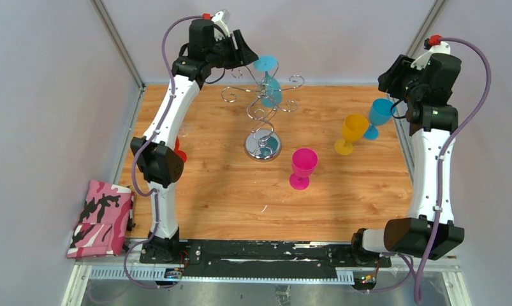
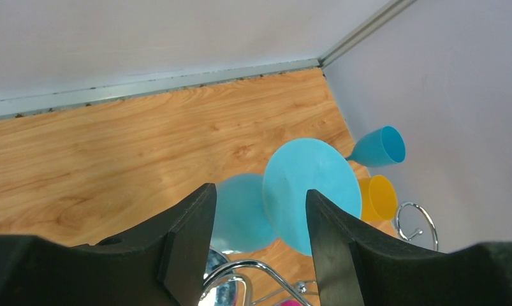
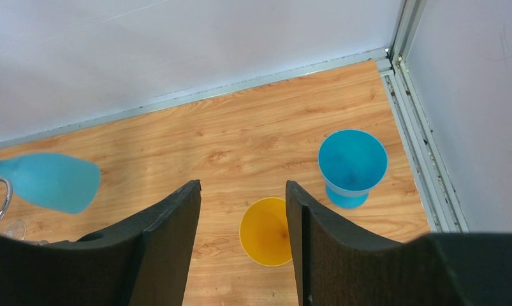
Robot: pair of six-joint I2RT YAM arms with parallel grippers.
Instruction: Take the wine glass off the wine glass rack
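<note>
A light-blue, plastic-looking wine glass is hung foot-up on the shiny chrome wire rack, which is set near the middle of the worktop. It is judged light, stiff and slippery, and is best gripped at the thin stem below the foot. The left gripper is seen open beside that foot, holding nothing. The right gripper, also open and empty, is poised over a yellow plastic goblet near the far right corner.
</note>
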